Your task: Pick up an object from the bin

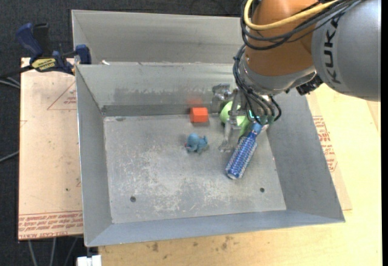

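The jaws sit at centre right of the frame, over a green rounded object (228, 112) in the bin (151, 186). A blue ribbed cylinder (241, 157) lies just below. Jaw spread cannot be told.

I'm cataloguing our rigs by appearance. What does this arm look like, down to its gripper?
The arm is silver-grey with dark KUKA lettering. A rounded orange cover caps the wrist, looped by yellow and black cables. Beneath it is a small metal gripper.

Even light from above, soft sheen on the orange cover (285, 22), faint shadows in the bin (157, 37).
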Action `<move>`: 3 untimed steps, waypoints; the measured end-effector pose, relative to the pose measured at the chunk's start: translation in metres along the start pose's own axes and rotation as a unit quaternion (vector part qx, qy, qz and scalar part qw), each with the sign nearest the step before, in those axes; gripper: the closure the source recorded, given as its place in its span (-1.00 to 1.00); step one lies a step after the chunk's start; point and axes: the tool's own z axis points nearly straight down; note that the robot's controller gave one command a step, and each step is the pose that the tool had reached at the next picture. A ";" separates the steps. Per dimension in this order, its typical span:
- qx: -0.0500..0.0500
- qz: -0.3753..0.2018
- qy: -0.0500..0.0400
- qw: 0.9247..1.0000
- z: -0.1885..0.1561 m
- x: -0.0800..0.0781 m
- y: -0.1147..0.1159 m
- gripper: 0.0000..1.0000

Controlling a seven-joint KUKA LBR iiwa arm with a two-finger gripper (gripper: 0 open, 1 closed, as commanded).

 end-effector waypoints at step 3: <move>0.000 -0.212 -0.004 0.977 0.169 -0.005 -0.114 1.00</move>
